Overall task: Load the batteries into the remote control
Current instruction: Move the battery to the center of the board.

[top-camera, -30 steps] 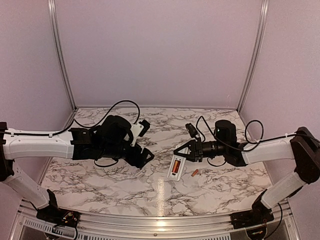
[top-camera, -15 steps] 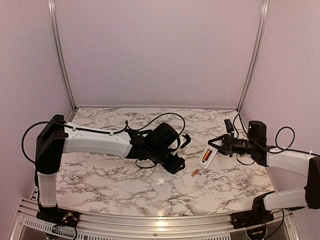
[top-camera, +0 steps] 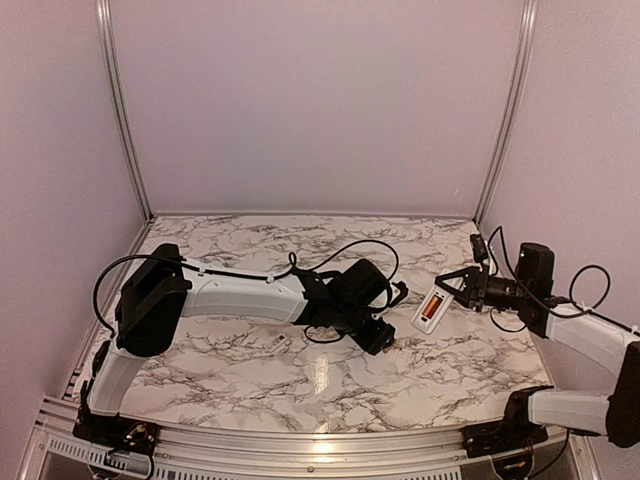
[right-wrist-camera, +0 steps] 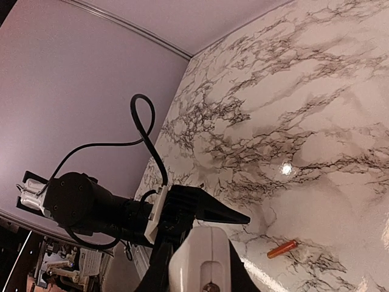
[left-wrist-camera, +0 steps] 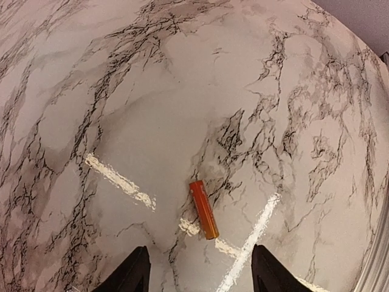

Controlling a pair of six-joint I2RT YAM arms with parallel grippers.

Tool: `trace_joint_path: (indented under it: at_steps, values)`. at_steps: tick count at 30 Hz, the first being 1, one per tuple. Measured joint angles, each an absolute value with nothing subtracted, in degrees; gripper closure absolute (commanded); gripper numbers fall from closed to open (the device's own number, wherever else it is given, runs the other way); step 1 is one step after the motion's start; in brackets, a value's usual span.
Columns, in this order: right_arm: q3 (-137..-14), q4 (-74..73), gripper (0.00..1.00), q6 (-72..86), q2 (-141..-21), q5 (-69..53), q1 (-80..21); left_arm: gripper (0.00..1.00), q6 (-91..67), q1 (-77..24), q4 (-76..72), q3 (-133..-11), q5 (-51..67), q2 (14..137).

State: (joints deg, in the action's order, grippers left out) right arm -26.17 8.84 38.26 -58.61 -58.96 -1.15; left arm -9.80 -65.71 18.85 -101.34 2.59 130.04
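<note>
Orange loose battery (left-wrist-camera: 203,208) lies flat on the marble-patterned bench (top-camera: 250,380), right of centre and toward the near side.

Left gripper (left-wrist-camera: 200,261): I find my jaws partly open, with nothing between them. It hangs low over the bench. In the left wrist view the loose battery sits just ahead of the fingertips, about midway between the lines of the two fingers, and touches neither.

Long axis: the loose battery points nearly straight away from my left gripper, leaning slightly to one side. I judge that the jaws would close across its narrow width, not along its length. That is the favourable way to take it. A short advance and descent looks to be what is left before closing.

Right gripper (top-camera: 450,298): clamped on the remote control (top-camera: 421,322), which I hold clear of the bench, to the right of the loose battery and a little farther back. Its open bay faces up, with a second battery (top-camera: 433,305) already seated and one slot apparently free.

Nearer arm: the left, plainly. The right is occupied.

Other item: a small white cover piece (top-camera: 278,342) lies on the bench, well to the left of the work.

Risk, as I judge it: a round cell may roll if one finger touches first.
</note>
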Motion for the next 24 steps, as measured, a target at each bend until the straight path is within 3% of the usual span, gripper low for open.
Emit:
trace_joint_path:
  at_steps: [11, 24]
  values:
    - [-26.2, 6.7, 1.0, 37.2, -57.1, -60.0, -1.1, 0.52, -9.5, -66.3, 23.2, -112.7, 2.0, 138.8]
    - [-26.2, 7.5, 1.0, 36.5, -54.2, -63.1, -1.1, 0.94, -8.9, -66.7, 27.9, -114.4, -1.3, 141.2]
